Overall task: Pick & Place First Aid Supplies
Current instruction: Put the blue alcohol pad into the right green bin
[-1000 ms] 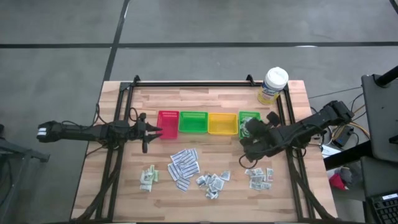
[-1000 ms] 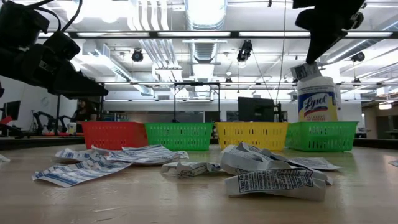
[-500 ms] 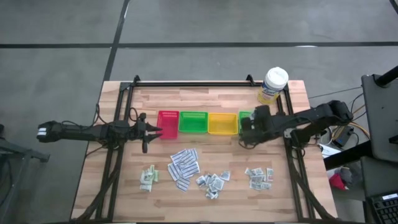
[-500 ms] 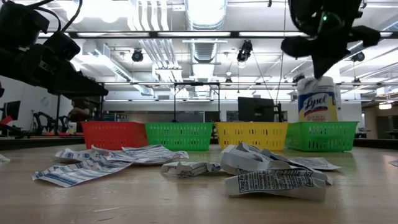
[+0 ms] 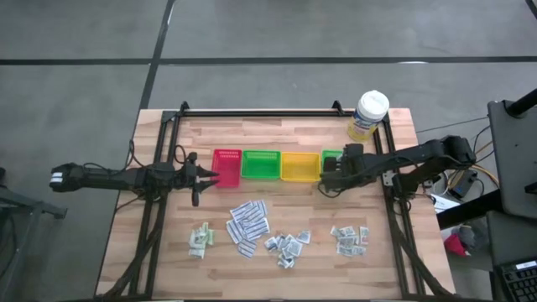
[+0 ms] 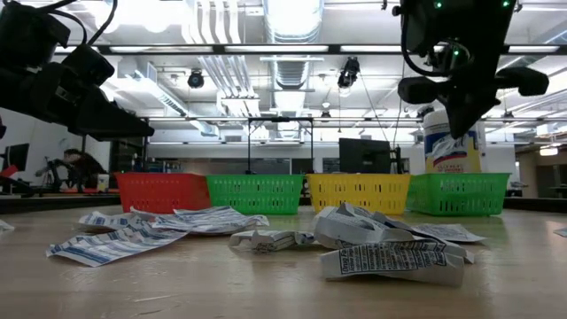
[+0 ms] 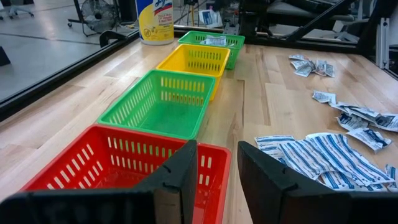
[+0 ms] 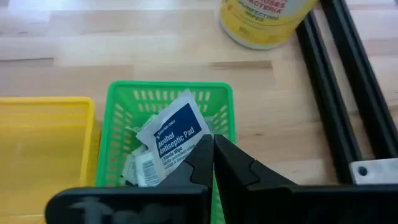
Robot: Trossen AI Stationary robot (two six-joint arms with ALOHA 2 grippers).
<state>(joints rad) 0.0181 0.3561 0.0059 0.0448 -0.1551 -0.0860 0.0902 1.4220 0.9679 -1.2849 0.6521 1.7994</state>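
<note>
right gripper [image 8: 212, 149] clamped on antiseptic packet [image 8: 174, 134] — hung over rightmost green tray [image 8: 225, 112] for dropping (others lie inside) | left gripper [image 7: 216, 163] parted, nothing grasped, parked beside red tray [image 7: 93, 168]

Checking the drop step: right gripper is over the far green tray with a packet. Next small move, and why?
Probably open the right gripper. Its fingers are shut on the antiseptic pad packet, which hangs above the green tray that already holds similar packets, so release should drop it in. The left gripper waits by the red tray.
</note>
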